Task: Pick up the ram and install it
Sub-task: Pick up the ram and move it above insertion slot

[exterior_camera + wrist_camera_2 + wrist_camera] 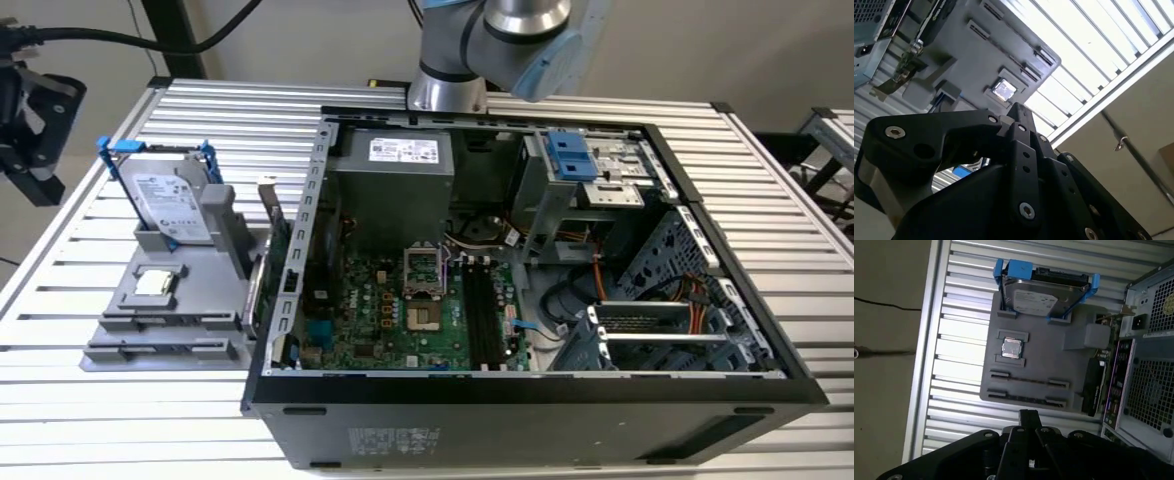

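The gripper (1027, 414) hangs above the edge of the grey holder tray (1044, 362) in the first wrist view, with its fingers pressed together and nothing held between them. The tray carries a hard drive (1040, 296) in a blue frame and a square chip (1012, 347). The ram stands in the slots of the tray.

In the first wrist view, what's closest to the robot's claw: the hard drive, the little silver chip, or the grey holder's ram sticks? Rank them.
From the gripper:
1. Ram sticks, on the holder edge nearest it.
2. Silver chip, around the holder's middle.
3. Hard drive, at its far edge.
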Robot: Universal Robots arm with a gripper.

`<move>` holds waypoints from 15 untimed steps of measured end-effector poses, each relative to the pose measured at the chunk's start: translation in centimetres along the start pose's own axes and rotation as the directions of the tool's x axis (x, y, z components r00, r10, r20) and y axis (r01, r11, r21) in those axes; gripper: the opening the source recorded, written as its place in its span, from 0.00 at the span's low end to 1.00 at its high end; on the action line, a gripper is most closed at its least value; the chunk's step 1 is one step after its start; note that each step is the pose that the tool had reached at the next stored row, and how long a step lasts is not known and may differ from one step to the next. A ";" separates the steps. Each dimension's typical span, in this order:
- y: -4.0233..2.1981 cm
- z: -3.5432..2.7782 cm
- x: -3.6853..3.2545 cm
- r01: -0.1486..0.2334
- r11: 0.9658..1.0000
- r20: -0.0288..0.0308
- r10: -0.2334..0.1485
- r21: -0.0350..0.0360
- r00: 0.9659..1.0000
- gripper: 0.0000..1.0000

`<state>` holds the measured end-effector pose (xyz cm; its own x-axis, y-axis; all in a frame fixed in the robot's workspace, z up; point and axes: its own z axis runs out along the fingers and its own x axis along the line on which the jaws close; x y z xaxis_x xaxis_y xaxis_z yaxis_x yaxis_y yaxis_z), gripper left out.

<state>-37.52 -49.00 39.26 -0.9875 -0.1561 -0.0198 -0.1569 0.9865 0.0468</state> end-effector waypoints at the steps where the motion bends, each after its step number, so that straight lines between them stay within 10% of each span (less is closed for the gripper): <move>1: 0.01 0.00 0.06 0.010 1.000 -0.001 -0.010 0.001 1.000 0.00; 8: 0.04 0.00 0.22 0.092 0.996 -0.003 -0.092 0.002 0.996 0.00; 15: 0.04 0.00 0.22 0.205 0.979 0.000 -0.205 0.001 0.979 0.00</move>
<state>-37.74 -49.00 39.25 -0.9344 -0.3549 -0.0294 -0.3559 0.9337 0.0403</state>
